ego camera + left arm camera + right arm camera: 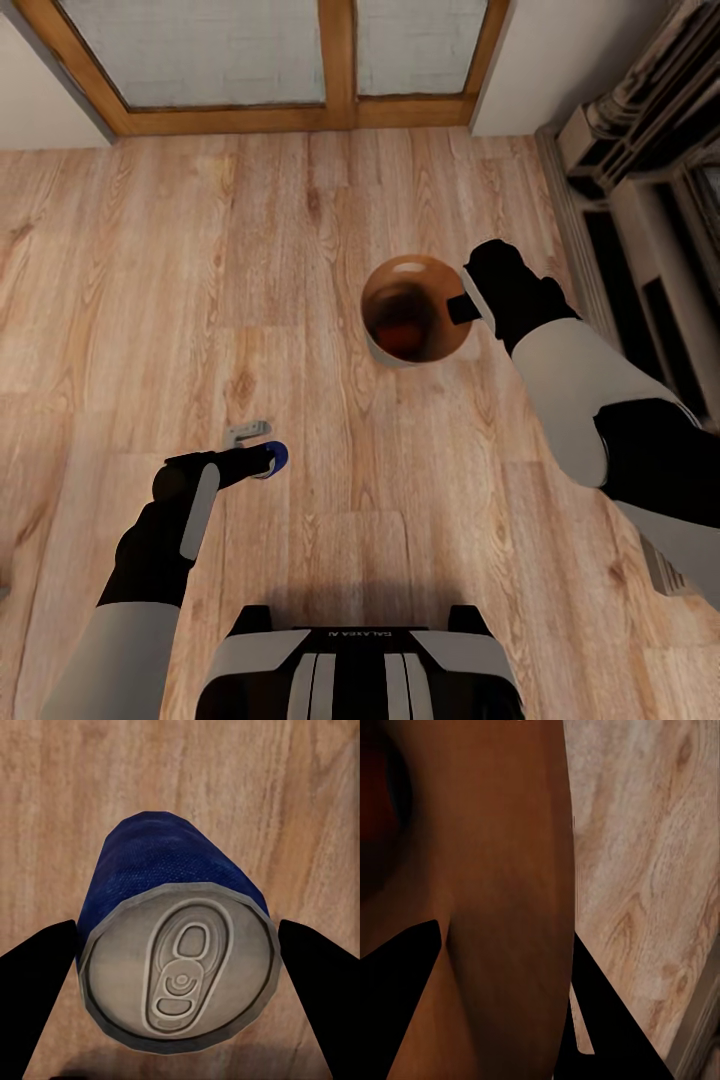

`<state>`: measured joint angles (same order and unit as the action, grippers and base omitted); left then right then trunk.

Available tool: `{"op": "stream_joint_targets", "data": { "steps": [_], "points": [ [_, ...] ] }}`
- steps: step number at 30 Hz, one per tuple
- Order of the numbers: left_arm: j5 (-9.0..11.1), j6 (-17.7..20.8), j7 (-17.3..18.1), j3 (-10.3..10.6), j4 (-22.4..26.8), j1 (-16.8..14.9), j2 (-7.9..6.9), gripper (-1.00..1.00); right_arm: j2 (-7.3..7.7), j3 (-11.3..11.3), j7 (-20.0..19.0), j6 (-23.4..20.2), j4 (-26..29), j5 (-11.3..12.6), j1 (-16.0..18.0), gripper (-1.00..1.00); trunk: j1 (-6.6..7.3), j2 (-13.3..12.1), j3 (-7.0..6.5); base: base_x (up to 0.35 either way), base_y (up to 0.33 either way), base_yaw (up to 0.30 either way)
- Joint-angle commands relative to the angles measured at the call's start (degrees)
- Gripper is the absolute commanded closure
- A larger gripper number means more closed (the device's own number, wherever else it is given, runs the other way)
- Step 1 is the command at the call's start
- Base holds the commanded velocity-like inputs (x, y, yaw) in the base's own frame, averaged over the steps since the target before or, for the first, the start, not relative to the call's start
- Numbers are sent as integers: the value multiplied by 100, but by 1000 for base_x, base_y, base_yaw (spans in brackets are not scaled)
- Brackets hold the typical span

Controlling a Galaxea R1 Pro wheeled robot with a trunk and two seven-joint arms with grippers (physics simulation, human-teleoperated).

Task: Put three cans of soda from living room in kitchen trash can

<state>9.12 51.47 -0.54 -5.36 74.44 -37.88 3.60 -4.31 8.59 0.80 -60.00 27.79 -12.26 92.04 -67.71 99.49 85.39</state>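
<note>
Left gripper (262, 461) holds a blue can (277, 458) low over the wood floor (150, 300), fingers narrowed onto its sides. The can sits well short of the bin (416, 309), off to that arm's side; it is likely being carried toward the opening, not yet over it.

Right gripper (470, 300) is at the bin's rim on the side nearest the dark cabinets (640, 250). One finger (405, 990) sits inside against the copper wall (510, 907), the other (607, 1020) outside, so the fingers pinch the rim. Judgement: this steadies the bin, or keeps it where the left arm can reach.

Views compared: the left wrist view shows the silver top and pull-tab of the can (176, 967), end-on between two dark fingers (37, 982), which the head view reduces to a blue sliver. The head view alone gives the gap between can and bin. It also shows something dark reddish at the bin's bottom; too blurred to name.
</note>
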Motion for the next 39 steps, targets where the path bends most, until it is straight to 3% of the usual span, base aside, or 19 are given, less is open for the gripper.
{"op": "stream_joint_targets", "data": {
  "steps": [1,13,23,27,33,39],
  "points": [
    [-4,-1,-2,0,0,0,0,100,3,-4,0,0,64,67,-48,100,23,-41,-28,0,0,0],
    [-36,-73,-16,0,-14,0,-8,100,11,6,-8,0,752,59,-786,100,286,-523,-354,0,0,0],
    [-67,-717,-7,-6,-661,3,-17,100,78,19,-11,0,1818,61,-1789,100,506,-924,-626,0,0,0],
    [-94,-973,-10,-2,-838,11,-22,100,176,21,-29,0,2240,66,-2283,100,594,-1084,-735,0,0,0],
    [-295,-1499,-3,-6,-973,191,-42,100,390,27,-62,0,2422,70,-2622,100,725,-1325,-898,0,0,0],
    [-348,-2177,-6,11,-1106,401,-264,100,748,58,-375,0,2834,66,-3097,100,857,-1566,-1061,0,0,0]
  ]
}}
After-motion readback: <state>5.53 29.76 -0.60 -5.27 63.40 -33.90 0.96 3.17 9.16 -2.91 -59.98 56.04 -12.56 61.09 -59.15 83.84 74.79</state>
